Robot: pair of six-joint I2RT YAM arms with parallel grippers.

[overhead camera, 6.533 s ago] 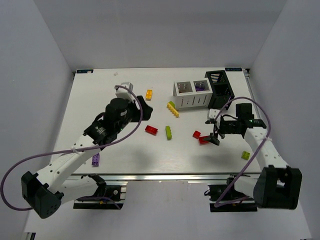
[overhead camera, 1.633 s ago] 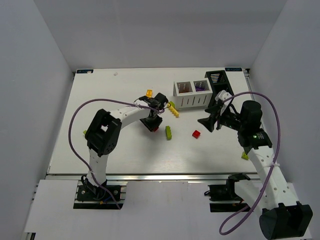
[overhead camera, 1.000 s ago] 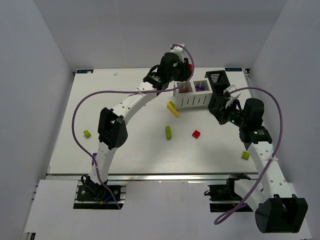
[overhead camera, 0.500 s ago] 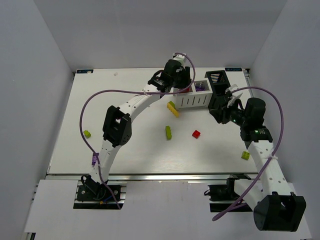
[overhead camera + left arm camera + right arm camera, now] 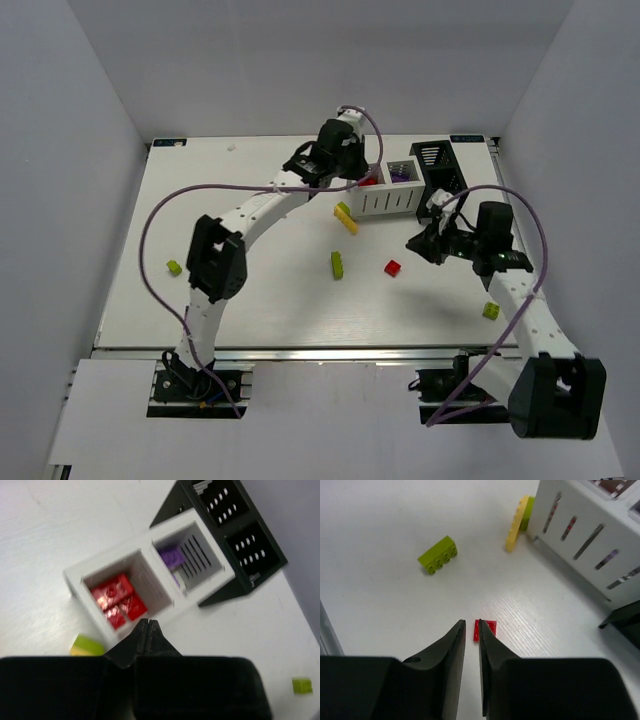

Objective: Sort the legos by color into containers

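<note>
My left gripper hangs shut and empty over the white box, its closed tips above the near wall. Three red legos lie in the box's left compartment and a purple one in the right. The black bin stands beside it. My right gripper is open a narrow gap, low over the table, nothing between its fingers. A small red lego lies just past its right fingertip. A lime lego and a yellow one lie mid-table.
Another lime lego lies at the left and one beside my right arm. The yellow lego leans by the white box's wall. Purple cables loop over both arms.
My left gripper opened over the white box's left compartment and has shut again. My right gripper left the black bin, swung down-left toward the small red lego, and its jaws narrowed.
</note>
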